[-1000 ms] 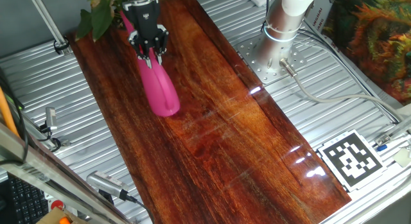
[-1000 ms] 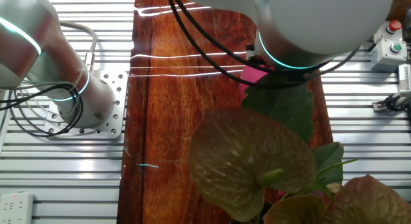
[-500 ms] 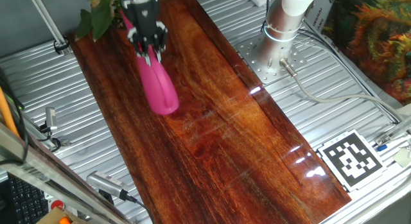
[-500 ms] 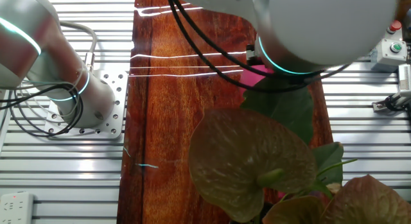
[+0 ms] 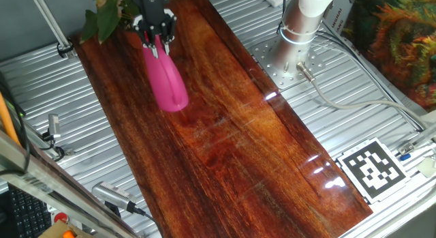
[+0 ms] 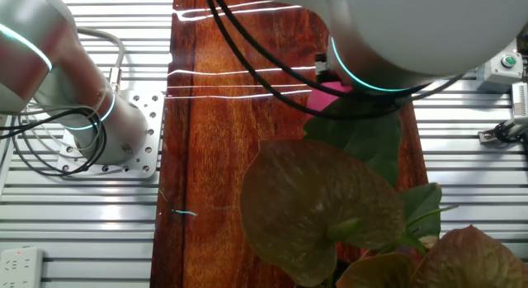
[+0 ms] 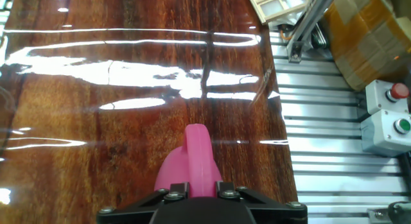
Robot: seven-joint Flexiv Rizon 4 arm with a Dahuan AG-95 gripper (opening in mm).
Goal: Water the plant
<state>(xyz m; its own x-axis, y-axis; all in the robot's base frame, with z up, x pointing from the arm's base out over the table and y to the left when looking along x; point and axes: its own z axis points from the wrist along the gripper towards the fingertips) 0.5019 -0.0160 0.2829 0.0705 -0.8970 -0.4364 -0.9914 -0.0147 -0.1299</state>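
**A:** Where is the gripper (image 5: 156,46) at this moment?

**B:** Over the far end of the board (image 5: 231,136), just beside the plant (image 5: 101,14). Its jaws are clamped narrow on the handle of the pink can (image 5: 165,78), which hangs tilted, its fat body slanting away from the plant toward the board's middle.

**A:** And the plant itself?

**B:** At the board's far corner in one fixed view, only a few pointed green leaves showing past the top edge. In the other fixed view its broad leaves (image 6: 318,210) fill the foreground, and the can (image 6: 330,94) is a sliver of pink just beyond them, under the arm's wrist (image 6: 412,32).

**A:** Does the spout reach the leaves?

**B:** Hard to say; the gripper body hides that end of the can, so it may or may not be touching them.

**A:** What does the hand view give?

**B:** The can (image 7: 192,163) seen from above, its handle running up from between the fingers (image 7: 168,195), with bare glossy board (image 7: 96,134) beyond it, streaked by lamp glare.

**A:** Anything else near the board?

**B:** The arm's base (image 5: 300,26) stands beside the board's long edge, and a marker tag (image 5: 373,168) lies by the board's near corner, well apart from the can.
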